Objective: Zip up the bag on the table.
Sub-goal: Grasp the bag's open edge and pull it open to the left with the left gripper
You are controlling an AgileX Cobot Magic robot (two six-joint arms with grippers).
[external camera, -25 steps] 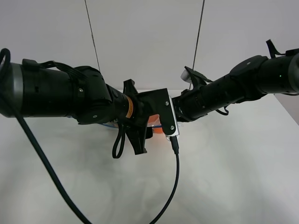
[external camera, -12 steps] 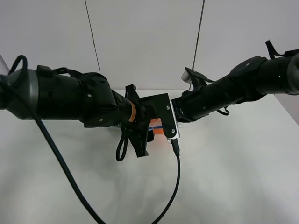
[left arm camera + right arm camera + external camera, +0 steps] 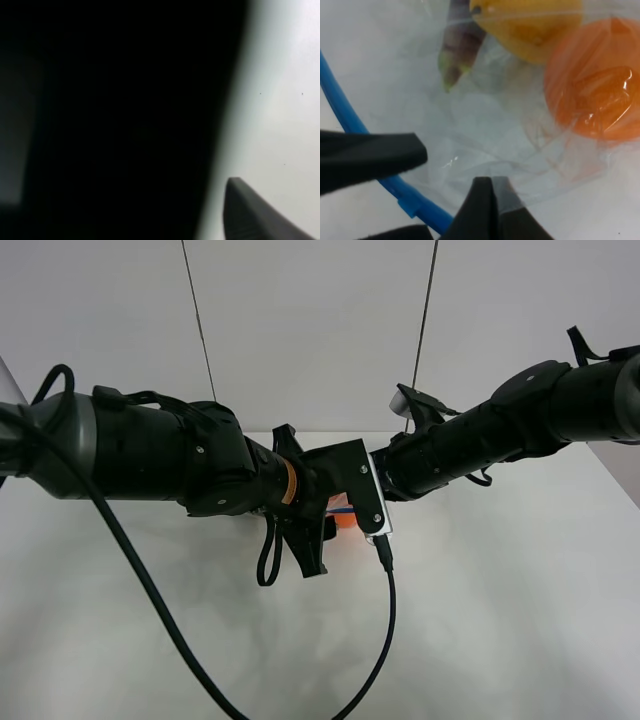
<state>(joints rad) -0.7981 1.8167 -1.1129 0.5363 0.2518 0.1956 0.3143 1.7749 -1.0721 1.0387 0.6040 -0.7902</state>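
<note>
Right claw (image 3: pixel 492 187) is clenched on the bag (image 3: pixel 485 125) film, just beside the blue zipper strip (image 3: pixel 340 100). Left claw (image 3: pixel 305 545): can't tell, my wrist view is mostly black. Bag lies on the surface (image 3: pixel 500 620) under both my wrists, mostly hidden from above. Risks: thin film slips out of my pinch; bowed strip skips instead of sealing; orange (image 3: pixel 590 80) rolls and drags the bag.

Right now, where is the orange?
The orange is inside the clear bag, right beside the yellow pear. From the high camera it peeks out near the middle of the table, under where the two arms meet.
</note>
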